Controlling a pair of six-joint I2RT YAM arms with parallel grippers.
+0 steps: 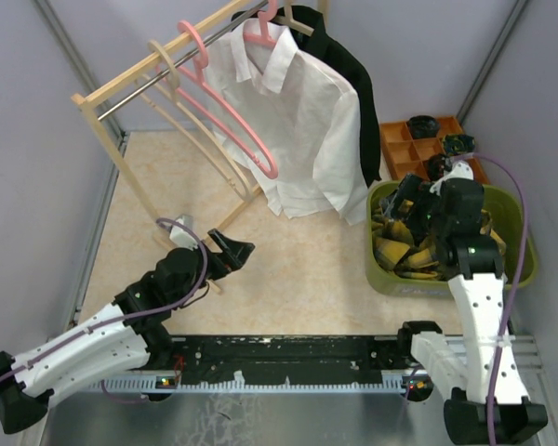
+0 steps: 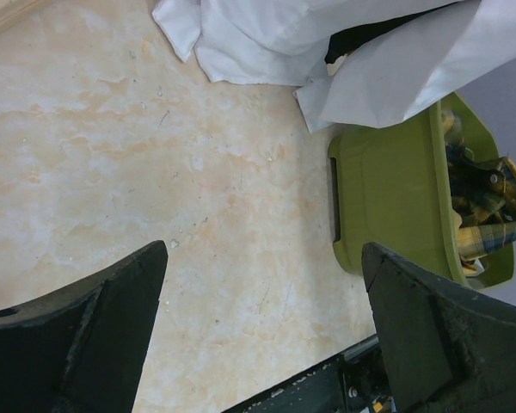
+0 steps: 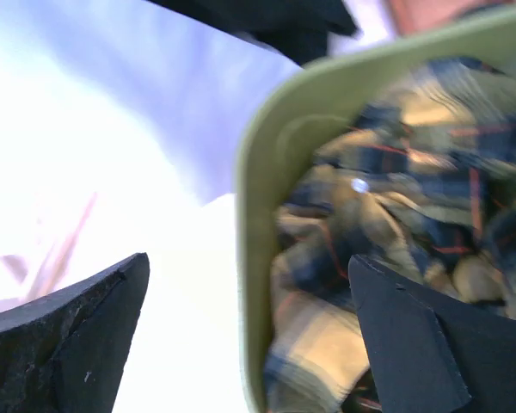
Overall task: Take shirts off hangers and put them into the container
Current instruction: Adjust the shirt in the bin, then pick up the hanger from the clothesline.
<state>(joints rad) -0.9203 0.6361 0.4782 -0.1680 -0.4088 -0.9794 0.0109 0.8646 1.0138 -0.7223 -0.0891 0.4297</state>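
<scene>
- On the rack at the far left, a beige hanger and a pink hanger hang with no shirt on them.
- The left gripper hovers over the table, jaws wide, holding nothing.
- A white shirt is still on a second pink hanger, with the black shirt behind it. Both are left to do.
- The plaid shirt lies in the green basket on the right, so that one is done.
- The right gripper hangs over the basket, jaws wide and empty.
- I cannot make out a second white shirt.

The left arm and right arm had white dotted shells, black joints, black wedge fingers and purple cables.
</scene>
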